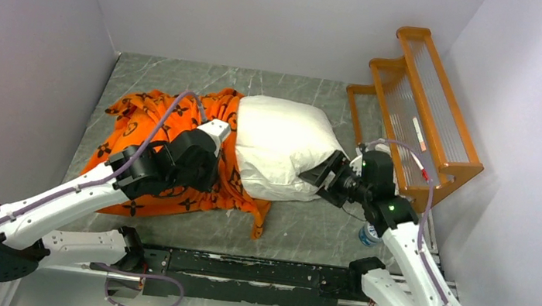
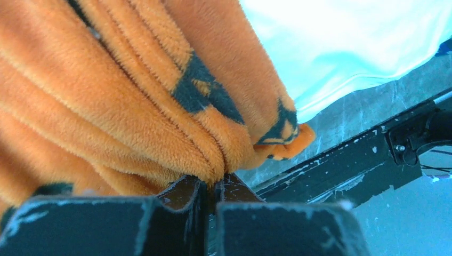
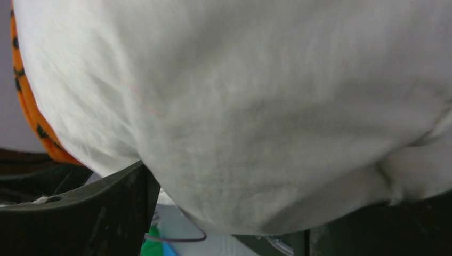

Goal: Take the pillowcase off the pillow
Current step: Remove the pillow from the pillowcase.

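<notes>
The orange pillowcase (image 1: 139, 117) with dark motifs is bunched up on the left and still covers the left end of the white pillow (image 1: 280, 146). My left gripper (image 1: 222, 131) is shut on a thick fold of the pillowcase (image 2: 160, 106); in the left wrist view its jaws (image 2: 216, 184) pinch the plush fabric. My right gripper (image 1: 325, 174) is at the pillow's bare right corner. Its jaws (image 3: 229, 213) stand wide apart, open, with the white pillow (image 3: 240, 106) bulging between them. An orange strip of pillowcase (image 3: 26, 117) shows at the far left.
An orange wooden rack (image 1: 422, 101) stands at the back right, close behind my right arm. A small blue-capped bottle (image 1: 369, 233) lies by the right arm's elbow. A black rail (image 1: 261, 269) runs along the near edge. Grey walls enclose the marble table (image 1: 298, 226).
</notes>
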Available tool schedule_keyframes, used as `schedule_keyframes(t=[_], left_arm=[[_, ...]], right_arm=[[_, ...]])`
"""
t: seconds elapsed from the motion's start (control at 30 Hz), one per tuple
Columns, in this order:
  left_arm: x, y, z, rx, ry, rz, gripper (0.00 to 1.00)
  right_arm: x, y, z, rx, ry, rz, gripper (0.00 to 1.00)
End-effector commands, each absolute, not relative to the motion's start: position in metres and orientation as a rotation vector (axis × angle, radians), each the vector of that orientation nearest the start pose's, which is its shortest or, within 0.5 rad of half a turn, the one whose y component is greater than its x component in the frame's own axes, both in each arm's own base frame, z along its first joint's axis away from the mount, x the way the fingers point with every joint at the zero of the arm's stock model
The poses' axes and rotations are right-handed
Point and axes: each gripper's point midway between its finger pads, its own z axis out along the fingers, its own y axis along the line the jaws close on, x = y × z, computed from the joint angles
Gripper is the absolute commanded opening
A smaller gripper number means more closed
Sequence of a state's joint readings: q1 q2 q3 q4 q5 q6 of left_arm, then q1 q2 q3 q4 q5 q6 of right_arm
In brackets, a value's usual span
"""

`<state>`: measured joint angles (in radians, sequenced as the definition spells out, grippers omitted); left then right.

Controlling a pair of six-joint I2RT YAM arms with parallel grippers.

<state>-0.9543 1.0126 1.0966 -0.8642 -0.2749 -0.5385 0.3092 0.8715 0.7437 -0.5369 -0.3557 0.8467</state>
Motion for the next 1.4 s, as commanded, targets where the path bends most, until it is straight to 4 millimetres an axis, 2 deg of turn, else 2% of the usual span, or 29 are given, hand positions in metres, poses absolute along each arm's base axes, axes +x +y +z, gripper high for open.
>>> schedule_keyframes(t=[0.0, 0.07, 0.1, 0.23, 0.37, 0.5, 0.57, 0.67, 0.8, 0.83, 0.93, 0.97, 1.0, 1.07, 1.13, 1.2, 1.27, 1.37], left_arm=[[0.187, -0.235, 0.248, 0.358, 2.213, -0.604, 0.05], [0.189, -0.238, 0.250, 0.359, 2.203, -0.610, 0.05], [0.190, -0.239, 0.251, 0.360, 2.204, -0.608, 0.05], [0.190, -0.240, 0.254, 0.371, 2.212, -0.604, 0.05], [0.189, -0.237, 0.256, 0.361, 2.202, -0.606, 0.05], [0.187, -0.232, 0.257, 0.352, 2.204, -0.599, 0.05], [0.186, -0.231, 0.258, 0.351, 2.204, -0.599, 0.05], [0.186, -0.228, 0.256, 0.341, 2.210, -0.588, 0.05], [0.183, -0.221, 0.251, 0.326, 2.227, -0.565, 0.05], [0.183, -0.218, 0.249, 0.323, 2.233, -0.551, 0.05], [0.183, -0.211, 0.246, 0.313, 2.240, -0.513, 0.05], [0.184, -0.207, 0.245, 0.308, 2.241, -0.493, 0.05], [0.186, -0.203, 0.244, 0.296, 2.245, -0.461, 0.05], [0.193, -0.180, 0.237, 0.215, 2.277, -0.290, 0.05], [0.193, -0.153, 0.229, 0.150, 2.323, -0.117, 0.05], [0.193, -0.138, 0.232, 0.114, 2.317, -0.037, 0.05], [0.194, -0.128, 0.242, 0.073, 2.282, -0.013, 0.05], [0.194, -0.108, 0.258, 0.022, 2.236, 0.047, 0.05]], right_arm=[[0.194, 0.195, 0.189, 0.403, 2.305, 1.298, 0.83], [0.188, 0.201, 0.189, 0.427, 2.265, 1.326, 0.94], [0.187, 0.204, 0.189, 0.442, 2.242, 1.325, 0.96], [0.185, 0.225, 0.208, 0.452, 2.104, 1.384, 0.99], [0.192, 0.251, 0.224, 0.425, 1.968, 1.434, 1.00], [0.204, 0.269, 0.217, 0.453, 1.925, 1.345, 1.00], [0.212, 0.269, 0.203, 0.524, 1.912, 1.263, 1.00], [0.230, 0.255, 0.186, 0.679, 1.885, 1.129, 1.00], [0.240, 0.228, 0.160, 0.938, 1.883, 0.957, 0.98], [0.241, 0.221, 0.156, 0.982, 1.884, 0.911, 0.85], [0.246, 0.199, 0.158, 1.012, 1.860, 0.765, 0.29], [0.248, 0.193, 0.164, 0.995, 1.849, 0.731, 0.16], [0.250, 0.186, 0.169, 0.971, 1.845, 0.688, 0.06], [0.256, 0.170, 0.183, 0.931, 1.827, 0.610, 0.00], [0.263, 0.151, 0.195, 0.910, 1.810, 0.527, 0.00], [0.271, 0.140, 0.203, 0.859, 1.836, 0.493, 0.00], [0.280, 0.130, 0.198, 0.808, 1.904, 0.482, 0.00], [0.286, 0.127, 0.179, 0.800, 2.013, 0.528, 0.00]])
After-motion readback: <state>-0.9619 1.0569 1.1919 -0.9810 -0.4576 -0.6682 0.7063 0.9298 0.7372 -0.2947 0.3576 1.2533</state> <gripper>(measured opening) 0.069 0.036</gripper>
